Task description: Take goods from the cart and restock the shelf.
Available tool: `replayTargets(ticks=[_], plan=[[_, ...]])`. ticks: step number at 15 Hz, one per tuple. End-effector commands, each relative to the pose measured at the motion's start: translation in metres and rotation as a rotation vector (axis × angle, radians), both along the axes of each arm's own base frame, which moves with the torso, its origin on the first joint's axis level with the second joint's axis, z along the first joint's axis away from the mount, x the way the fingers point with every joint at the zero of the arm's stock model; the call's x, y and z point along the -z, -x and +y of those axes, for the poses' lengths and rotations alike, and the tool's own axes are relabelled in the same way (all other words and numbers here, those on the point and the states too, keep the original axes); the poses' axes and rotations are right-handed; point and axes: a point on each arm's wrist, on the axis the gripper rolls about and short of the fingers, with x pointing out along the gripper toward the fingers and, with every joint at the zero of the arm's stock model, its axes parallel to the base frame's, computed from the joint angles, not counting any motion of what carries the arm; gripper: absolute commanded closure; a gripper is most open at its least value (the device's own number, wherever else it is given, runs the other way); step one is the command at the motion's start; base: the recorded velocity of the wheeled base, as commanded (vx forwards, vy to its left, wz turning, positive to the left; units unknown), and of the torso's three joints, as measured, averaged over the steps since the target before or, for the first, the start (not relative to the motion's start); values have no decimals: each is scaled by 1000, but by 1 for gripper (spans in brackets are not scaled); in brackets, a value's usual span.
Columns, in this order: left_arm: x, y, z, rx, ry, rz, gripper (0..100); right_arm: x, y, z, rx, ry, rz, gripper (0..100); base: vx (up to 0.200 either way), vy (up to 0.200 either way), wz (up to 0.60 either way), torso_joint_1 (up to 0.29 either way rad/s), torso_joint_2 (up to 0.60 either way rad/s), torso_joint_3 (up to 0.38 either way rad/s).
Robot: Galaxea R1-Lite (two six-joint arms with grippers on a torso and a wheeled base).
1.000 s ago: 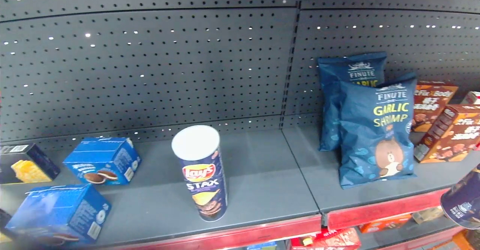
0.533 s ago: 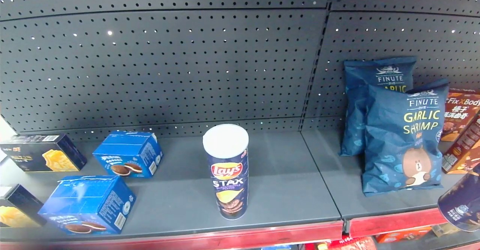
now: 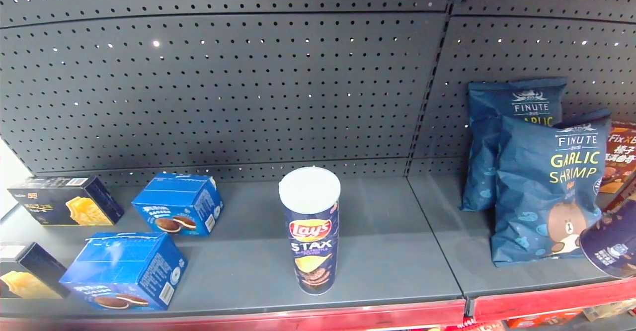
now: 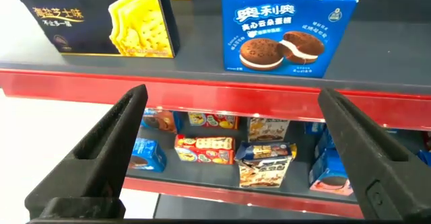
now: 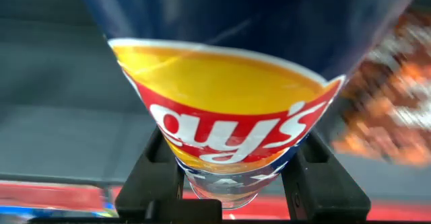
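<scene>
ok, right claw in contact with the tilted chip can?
Touching. The right wrist view shows the can wedged between the right claw's fingers, both flush against its sides with no gap.

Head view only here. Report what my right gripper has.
Observer: The right gripper is shut on a dark blue cylindrical chip can, gripped from both sides.
Operator: Now give me the left gripper.
Observer: The left gripper is open and empty. It faces the shelf's red front edge, just below a blue cardboard cookie box.
</scene>
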Motion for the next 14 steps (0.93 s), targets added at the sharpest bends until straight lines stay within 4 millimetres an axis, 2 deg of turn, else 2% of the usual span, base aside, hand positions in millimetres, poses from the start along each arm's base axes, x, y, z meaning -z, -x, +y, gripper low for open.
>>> replayTargets(ticks=[1,3,5,9,12,14], plan=[[0,0,0,0,0,2,0,-10,-6,5,-82,1,-9,100,0,0,0,0,0,0],[0,0,0,0,0,2,0,-7,-11,13,-181,2,20,100,0,0,0,0,0,0],[0,0,0,0,0,2,0,0,-24,26,-284,13,90,100,0,0,0,0,0,0],[0,0,0,0,0,2,0,5,-60,45,-346,31,179,100,0,0,0,0,0,0],[0,0,0,0,0,2,0,0,-95,70,-416,19,168,100,0,0,0,0,0,0],[0,0,0,-2,0,2,0,6,-111,80,-428,25,180,100,0,0,0,0,0,0]])
